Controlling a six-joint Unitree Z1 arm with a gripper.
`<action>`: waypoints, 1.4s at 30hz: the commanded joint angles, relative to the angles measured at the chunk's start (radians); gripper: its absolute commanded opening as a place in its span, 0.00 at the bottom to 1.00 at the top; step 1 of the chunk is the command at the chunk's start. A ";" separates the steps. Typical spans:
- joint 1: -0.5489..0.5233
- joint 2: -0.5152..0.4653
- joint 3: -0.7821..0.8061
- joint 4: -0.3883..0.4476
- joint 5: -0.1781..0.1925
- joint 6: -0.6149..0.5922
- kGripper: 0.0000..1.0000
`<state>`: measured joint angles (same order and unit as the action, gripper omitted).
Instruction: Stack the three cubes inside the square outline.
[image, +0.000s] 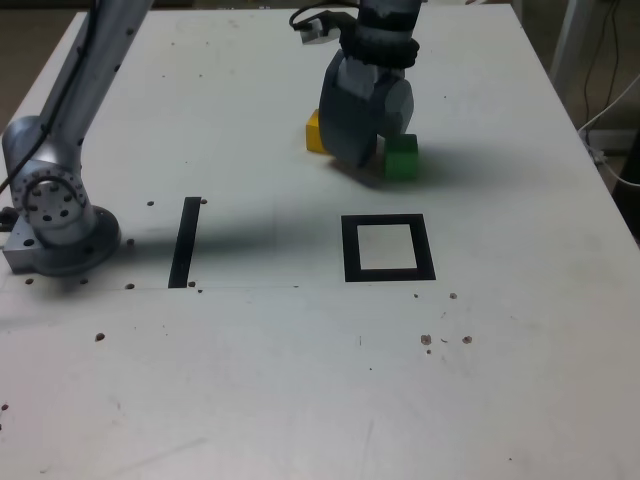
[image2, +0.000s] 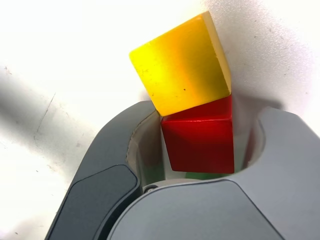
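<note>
Nearest the exterior camera, the square outline (image: 352, 249) lies bare on the counter (image: 250, 380). Beyond it sits the green cube (image: 401, 160); the red cube (image2: 201, 145) stands between the parted jaws, gaps showing at both sides. Past red, the yellow cube (image2: 185, 70) sits askew, close against it. Grasping red seems the step in hand — next, close evenly without shoving yellow. Red's sides run roughly with the jaws; 3 cubes, no long axis.

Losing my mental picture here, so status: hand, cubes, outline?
Hand open around solid red cube. Glossy yellow cube crowding it, touching. Black tape square outline unoccupied, no stack.
</note>
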<state>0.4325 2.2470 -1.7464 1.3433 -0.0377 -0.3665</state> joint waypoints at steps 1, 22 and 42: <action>0.001 0.002 -0.005 0.000 0.003 0.002 0.32; -0.032 -0.041 -0.011 0.026 0.024 0.014 0.30; -0.228 -0.167 0.009 0.108 0.030 0.088 0.30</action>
<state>0.2241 2.0933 -1.7439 1.4476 -0.0007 -0.2891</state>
